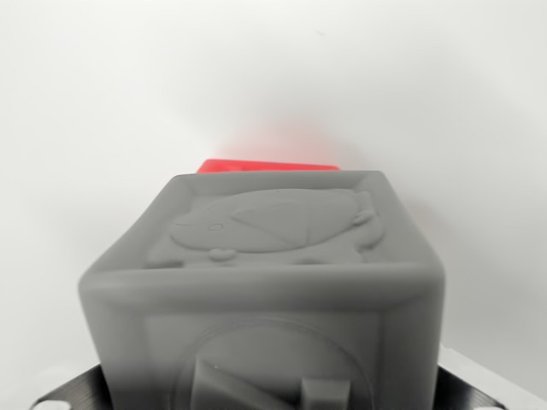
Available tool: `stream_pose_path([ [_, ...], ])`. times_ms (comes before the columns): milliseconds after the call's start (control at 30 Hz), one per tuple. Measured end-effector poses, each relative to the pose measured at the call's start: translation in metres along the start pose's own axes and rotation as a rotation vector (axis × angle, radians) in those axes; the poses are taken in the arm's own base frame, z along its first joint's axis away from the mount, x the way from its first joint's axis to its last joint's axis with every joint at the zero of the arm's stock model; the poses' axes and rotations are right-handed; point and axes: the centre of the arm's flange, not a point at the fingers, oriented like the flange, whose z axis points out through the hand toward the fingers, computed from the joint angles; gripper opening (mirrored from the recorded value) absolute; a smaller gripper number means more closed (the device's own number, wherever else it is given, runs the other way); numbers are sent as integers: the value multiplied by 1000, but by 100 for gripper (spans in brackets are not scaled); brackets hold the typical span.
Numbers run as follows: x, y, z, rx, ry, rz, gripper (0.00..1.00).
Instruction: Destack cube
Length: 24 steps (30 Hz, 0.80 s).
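A grey cube point(265, 290) with embossed pictures on its faces fills the lower middle of the wrist view, very close to the camera. It sits between the dark metal parts of my gripper point(272, 395), which show only at the bottom left and bottom right corners. The fingertips are hidden by the cube, and the gripper looks shut on it. Beyond the grey cube's far edge peeks a thin strip of a red cube point(267, 166), farther off and partly hidden, throwing a red glow on the white surface.
A plain white surface point(102, 102) surrounds both cubes on all sides. Nothing else shows in view.
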Motion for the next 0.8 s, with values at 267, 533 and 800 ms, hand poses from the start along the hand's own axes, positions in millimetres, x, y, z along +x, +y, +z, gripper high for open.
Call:
stream_pose_path([
  [267,1,0,-17,-1,2,-1,0],
  [533,1,0,-40,-1,4,0,0],
  [800,1,0,-63,0,9,1,0],
])
